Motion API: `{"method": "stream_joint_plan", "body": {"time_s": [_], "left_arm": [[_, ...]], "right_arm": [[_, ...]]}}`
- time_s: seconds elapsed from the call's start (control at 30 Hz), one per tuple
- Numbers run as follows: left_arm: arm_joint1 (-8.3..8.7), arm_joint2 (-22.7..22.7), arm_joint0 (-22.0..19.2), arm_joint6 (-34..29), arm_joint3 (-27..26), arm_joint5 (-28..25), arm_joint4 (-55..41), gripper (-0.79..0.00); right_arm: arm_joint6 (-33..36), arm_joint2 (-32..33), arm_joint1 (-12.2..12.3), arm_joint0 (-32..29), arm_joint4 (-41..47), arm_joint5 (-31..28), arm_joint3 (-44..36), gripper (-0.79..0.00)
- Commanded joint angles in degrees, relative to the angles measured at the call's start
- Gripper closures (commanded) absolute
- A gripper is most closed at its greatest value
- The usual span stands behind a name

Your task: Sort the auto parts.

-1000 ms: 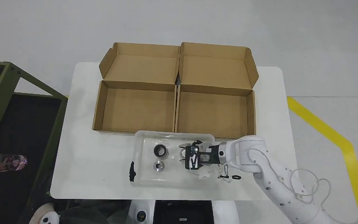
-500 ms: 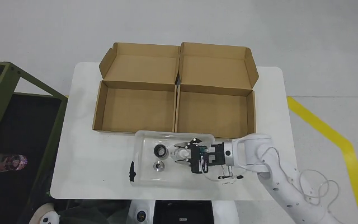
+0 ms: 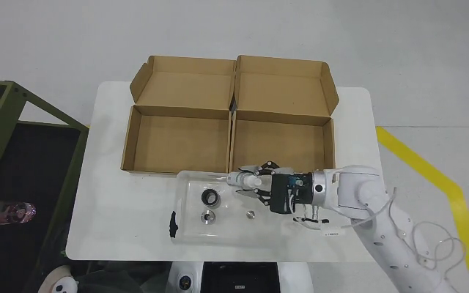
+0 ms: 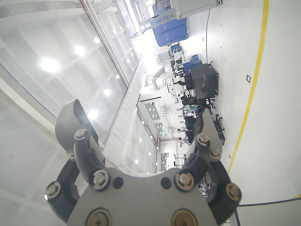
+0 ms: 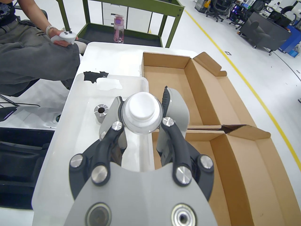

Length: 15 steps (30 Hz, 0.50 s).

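My right gripper [image 5: 141, 95] is shut on a white round part [image 5: 142, 112], held above the far edge of the clear tray [image 5: 70, 95]. From above, the gripper [image 3: 248, 180] and the white part [image 3: 236, 178] hang at the tray's [image 3: 183, 220] back rim, close to the two cardboard boxes. A black ring [image 3: 212, 196], a metal sleeve [image 3: 209, 216] and a small metal piece [image 3: 250, 214] lie in the tray. The sleeve [image 5: 101, 114] stands upright beside the gripper. My left gripper [image 4: 138, 123] points out across the room, tilted slightly up, open and holding nothing.
Two open cardboard boxes, left [image 3: 178, 143] and right [image 3: 278, 149], sit side by side behind the tray with their lids folded back. A green cart [image 3: 29, 146] stands to the left of the table. A black scrap [image 3: 173, 223] clings to the tray's left end.
The right gripper has risen from the middle of the tray and moved toward the tray's back rim with the white part in it.
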Motion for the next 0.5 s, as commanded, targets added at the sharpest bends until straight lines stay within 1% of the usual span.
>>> {"method": "stream_joint_plan", "body": {"time_s": [0.0, 0.17, 0.47], "left_arm": [[0.00, 0.00, 0.00, 0.00, 0.00, 0.00, 0.00, -0.785], [0.00, 0.00, 0.00, 0.00, 0.00, 0.00, 0.00, -0.785], [0.00, 0.00, 0.00, 0.00, 0.00, 0.00, 0.00, -0.785]], "right_arm": [[-0.66, 0.48, 0.02, 0.47, 0.60, -0.04, 0.50, 0.000], [-1.67, 1.20, 0.00, 2.23, 2.08, -0.32, 2.58, 0.000], [-0.11, 0.79, -0.34, 6.36, 4.18, 1.60, 7.51, 0.000]]}}
